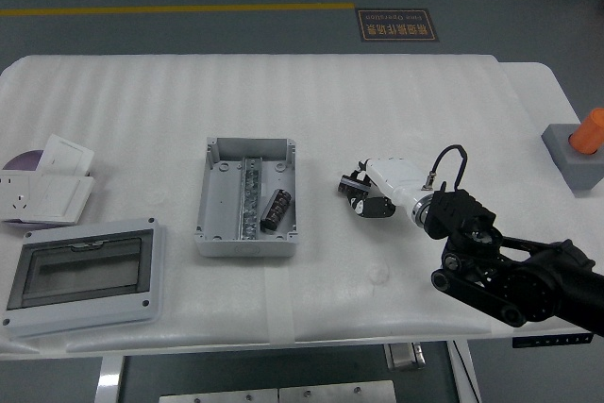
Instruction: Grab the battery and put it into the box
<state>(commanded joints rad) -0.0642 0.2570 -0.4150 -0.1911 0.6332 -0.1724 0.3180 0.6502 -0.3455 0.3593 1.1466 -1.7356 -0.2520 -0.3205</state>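
Though the battery [276,209] already lies inside the grey box [246,198], right of its central rail, the task isn't done yet. Hovering over the bench [377,101] right of the box, the right hand [366,193] has curled fingers holding a black part.

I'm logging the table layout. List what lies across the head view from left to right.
White socket plate → clear-lidded cover → grey box holding the battery → right hand → grey block with an orange knob.
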